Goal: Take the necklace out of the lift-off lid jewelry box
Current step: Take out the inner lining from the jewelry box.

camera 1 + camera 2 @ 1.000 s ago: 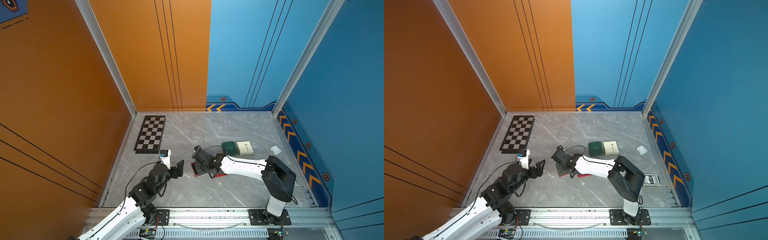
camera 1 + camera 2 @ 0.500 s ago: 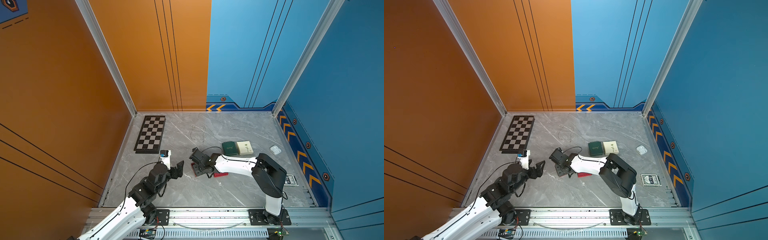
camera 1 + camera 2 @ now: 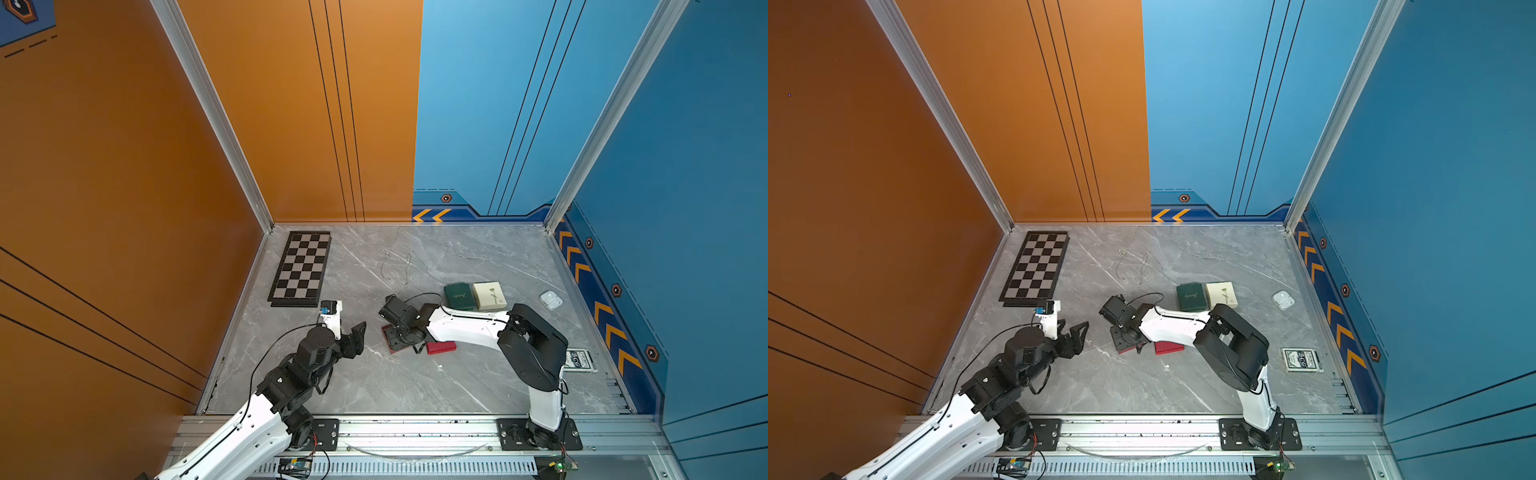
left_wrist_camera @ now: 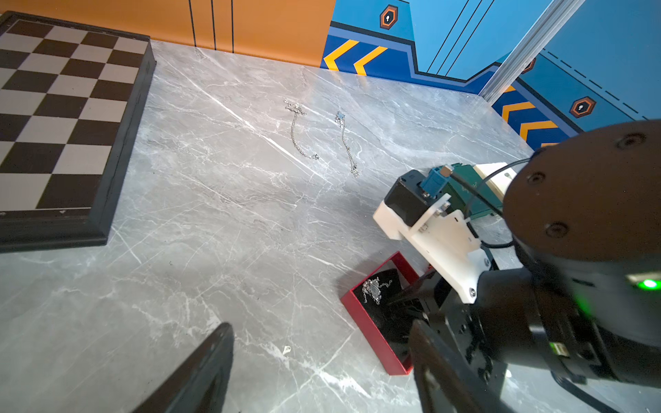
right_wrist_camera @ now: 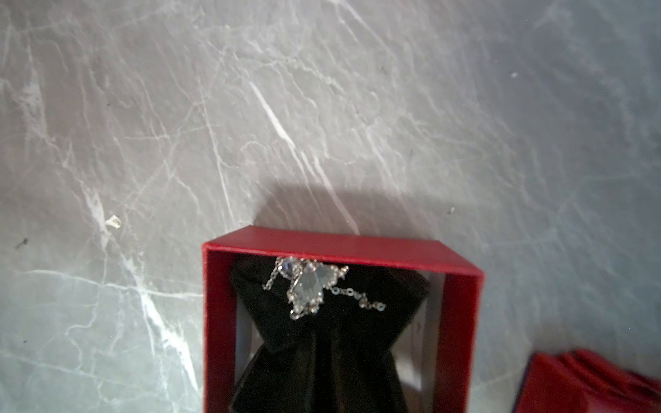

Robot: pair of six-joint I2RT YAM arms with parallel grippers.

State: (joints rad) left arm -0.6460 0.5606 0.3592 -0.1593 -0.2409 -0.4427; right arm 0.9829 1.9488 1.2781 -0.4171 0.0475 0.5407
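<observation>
Grey marble table [image 3: 374, 386] in a cell with orange and blue walls. The necklace [image 5: 305, 289], a clear-stone pendant on a fine chain, lies on the black lining of the open red jewelry box [image 5: 343, 246], just ahead of the tips of the right fingers [image 5: 286, 379]. These fingers are closed together inside the box; whether they pinch any chain cannot be told. The red lid [image 3: 441, 347] lies flat on the table just beside the box, behind the right fingertips. The left fingers [image 4: 207, 375] are spread apart and empty above bare table, with the box near one fingertip. Well beyond both pairs of fingers lie two loose chains [image 4: 300, 132], a chessboard [image 3: 302, 266], and a green box [image 3: 458, 296] beside a cream box [image 3: 490, 295].
</observation>
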